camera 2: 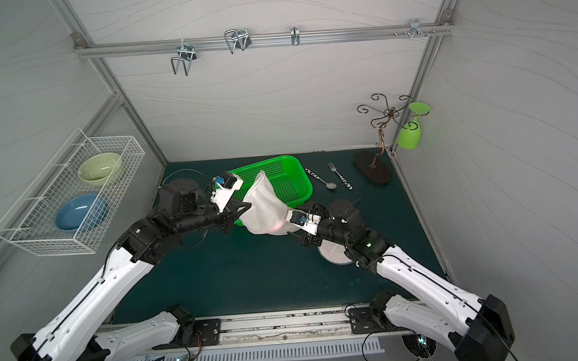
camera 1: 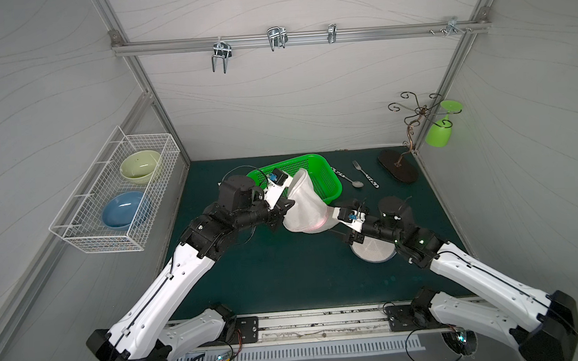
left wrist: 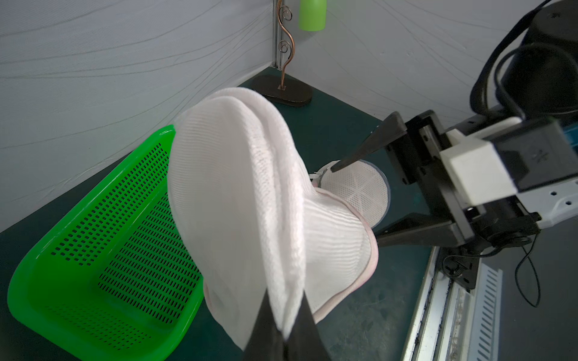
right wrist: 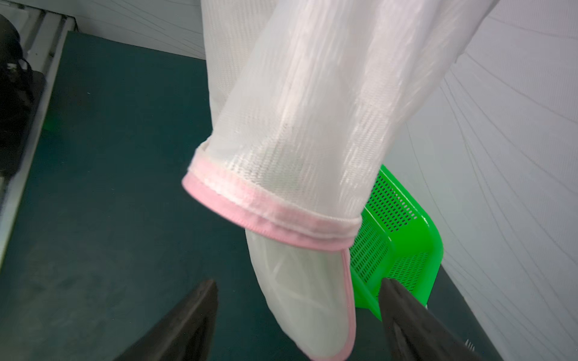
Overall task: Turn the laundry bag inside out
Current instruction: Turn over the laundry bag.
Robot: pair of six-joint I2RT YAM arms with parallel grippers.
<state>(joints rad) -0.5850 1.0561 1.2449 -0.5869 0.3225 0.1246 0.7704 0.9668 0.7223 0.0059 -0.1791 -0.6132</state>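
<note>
The laundry bag (camera 1: 304,206) (camera 2: 265,208) is white mesh with a pink hem and hangs above the green mat, in front of a green basket. My left gripper (camera 1: 291,204) (camera 2: 247,207) (left wrist: 284,301) is shut on a bunched fold of its mesh (left wrist: 237,187). My right gripper (camera 1: 333,220) (camera 2: 292,222) (right wrist: 298,281) is open at the bag's other side. A pink-edged flap (right wrist: 300,300) hangs between its spread fingers, touching neither. In the left wrist view the right gripper (left wrist: 355,203) stands wide beside the bag's hem.
The green perforated basket (camera 1: 313,158) (right wrist: 406,237) lies behind the bag. A round mesh disc (camera 1: 374,253) lies under my right arm. A spoon (camera 1: 353,182), a fork (camera 1: 362,172) and a curled stand (camera 1: 397,169) holding a green glass are back right. A wire wall basket (camera 1: 116,195) holds two bowls.
</note>
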